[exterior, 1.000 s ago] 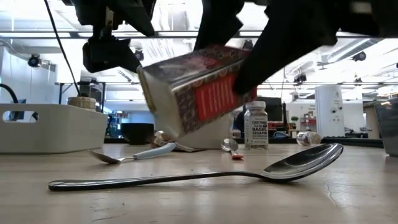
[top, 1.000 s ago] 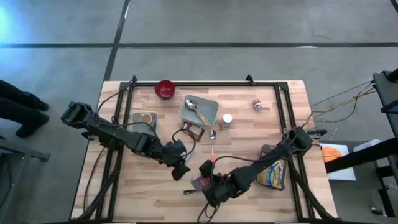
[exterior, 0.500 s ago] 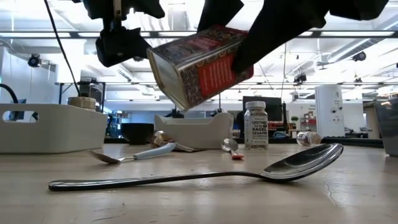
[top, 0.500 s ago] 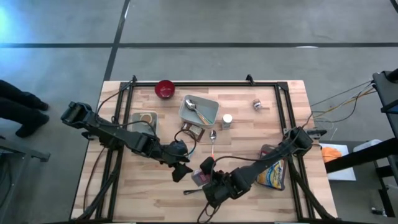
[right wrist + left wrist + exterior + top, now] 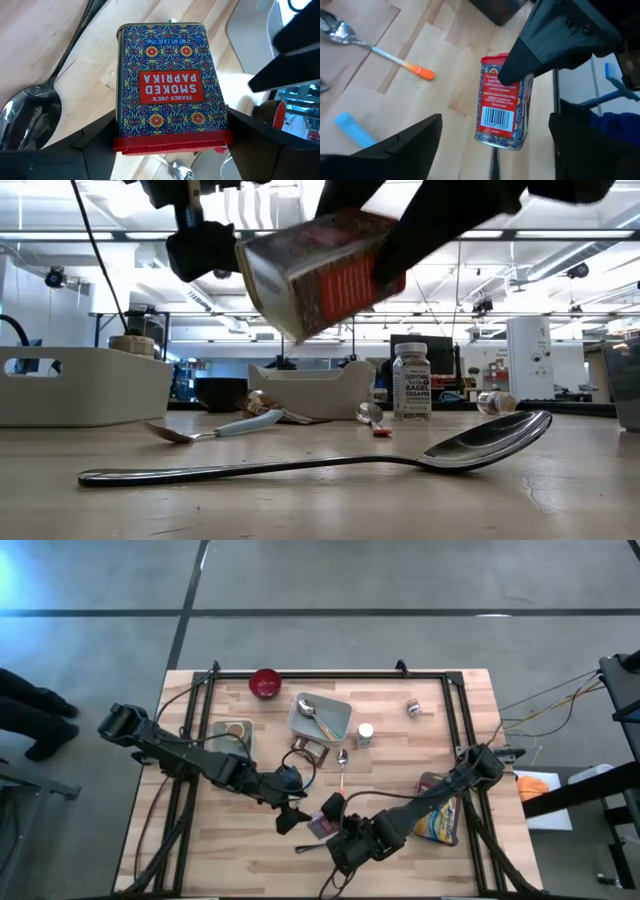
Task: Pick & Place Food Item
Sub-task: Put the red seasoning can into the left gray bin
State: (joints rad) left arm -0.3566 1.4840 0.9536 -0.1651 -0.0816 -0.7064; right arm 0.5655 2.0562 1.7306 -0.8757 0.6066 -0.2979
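While the high view shows only a small reddish box at the table's front middle, the right wrist view reads it plainly: a smoked paprika tin [image 5: 167,82], patterned blue and red, clamped at its red lid end between the right gripper [image 5: 170,145] fingers. The low view adds that the tin hangs tilted in the air, clear of the wood, above a long steel spoon [image 5: 300,462] lying on the table [image 5: 230,850]. From the left wrist view the tin's barcode side shows, with the left gripper [image 5: 492,150] hovering just beside it, fingers spread wide and empty. An orange-handled spoon [image 5: 375,50] lies nearby. Farther back, the low view shows a seasoning jar [image 5: 412,382] and a white tray [image 5: 310,388].
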